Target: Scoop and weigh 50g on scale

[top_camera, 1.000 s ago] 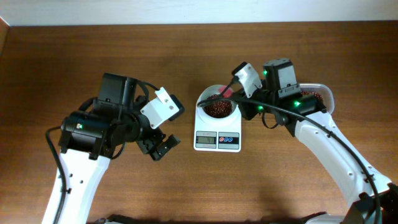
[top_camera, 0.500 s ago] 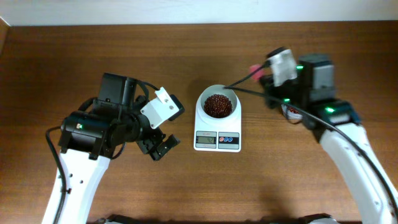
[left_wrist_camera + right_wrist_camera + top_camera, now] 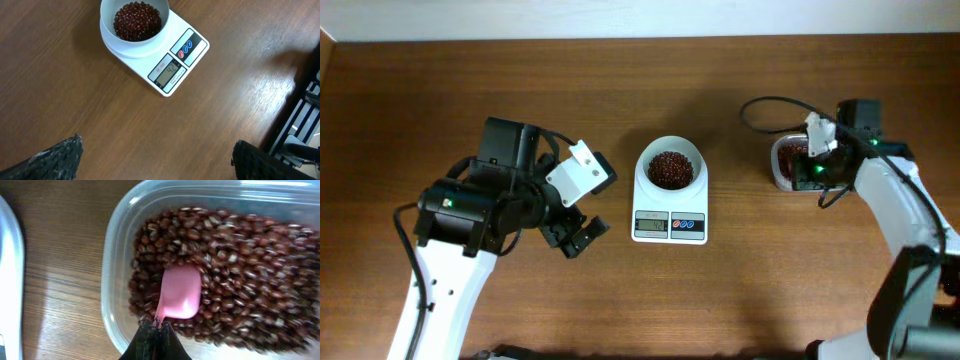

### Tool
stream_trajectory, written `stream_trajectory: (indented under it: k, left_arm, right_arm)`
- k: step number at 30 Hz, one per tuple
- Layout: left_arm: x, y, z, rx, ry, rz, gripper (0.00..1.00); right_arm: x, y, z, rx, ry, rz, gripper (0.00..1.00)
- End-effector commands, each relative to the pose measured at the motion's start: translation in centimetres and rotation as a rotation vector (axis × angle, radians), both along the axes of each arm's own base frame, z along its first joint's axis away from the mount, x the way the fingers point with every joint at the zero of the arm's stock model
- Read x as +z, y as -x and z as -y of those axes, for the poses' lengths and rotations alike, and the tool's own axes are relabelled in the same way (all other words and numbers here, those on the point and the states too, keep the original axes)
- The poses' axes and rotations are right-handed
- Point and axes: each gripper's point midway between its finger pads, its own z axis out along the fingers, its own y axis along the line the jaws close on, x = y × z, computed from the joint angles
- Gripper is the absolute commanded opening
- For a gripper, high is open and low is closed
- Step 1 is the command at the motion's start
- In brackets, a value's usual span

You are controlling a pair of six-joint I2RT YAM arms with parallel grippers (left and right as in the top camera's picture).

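Notably, the beans are small, hard, glossy red-brown ovals, light singly and loose in bulk. They are judged to flow and roll rather than hold a shape, so they are best lifted with a scoop, not pinched. One heap sits in the round white bowl on top of the scale; more lie in the tub, well to the right of the scale. Scale: smooth, rigid white plastic, low and flat, with a grey display and blue and red buttons at its front; likely to slide on the polished wood-grain bench if pushed. Tub: clear, thin-walled, round-cornered, probably light enough to shift under a sideways drag. Scoop: stiff pink plastic, with a shallow squared blade resting on the tub's beans; its thin handle is the place to hold. Right hand, over the tub, is clamped tight on that handle. Left hand, left of the scale and apart from it, is spread wide and empty; its fingertips are dark and rough-textured.
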Motion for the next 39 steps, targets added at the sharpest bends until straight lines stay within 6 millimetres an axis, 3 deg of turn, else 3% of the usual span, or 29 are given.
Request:
stream_trajectory:
  k: [1,5,9,19,23,27,31,39]
  left_arm:
    - [0.1,0.0,0.0,-0.011,0.005,0.007,0.99]
    - [0.1,0.0,0.0,-0.011,0.005,0.007,0.99]
    - [0.1,0.0,0.0,-0.011,0.005,0.007,1.00]
    - [0.1,0.0,0.0,-0.011,0.005,0.007,0.99]
    - [0.1,0.0,0.0,-0.011,0.005,0.007,0.99]
    - [0.1,0.0,0.0,-0.011,0.005,0.007,0.99]
    - [0.1,0.0,0.0,-0.011,0.005,0.007,0.99]
    - [0.1,0.0,0.0,-0.011,0.005,0.007,0.99]
  right_arm:
    - [-0.8,0.2,-1.0,0.008,-0.066,-0.033,0.04]
    - [0.5,0.0,0.4,-0.065,-0.132,0.000,0.04]
    - [3.3,-0.3,2.0,-0.121,-0.334,0.084,0.04]
    - [7.6,0.3,6.1,-0.220,-0.668,0.239,0.04]
    - [9.0,0.4,6.3,-0.213,-0.758,0.284,0.04]
    - [10.5,0.3,4.8,-0.156,-0.848,0.308,0.04]
    - [11.5,0.1,1.5,-0.063,-0.914,0.294,0.04]
    - [12.4,0.8,-9.6,0.244,-0.984,0.194,0.04]
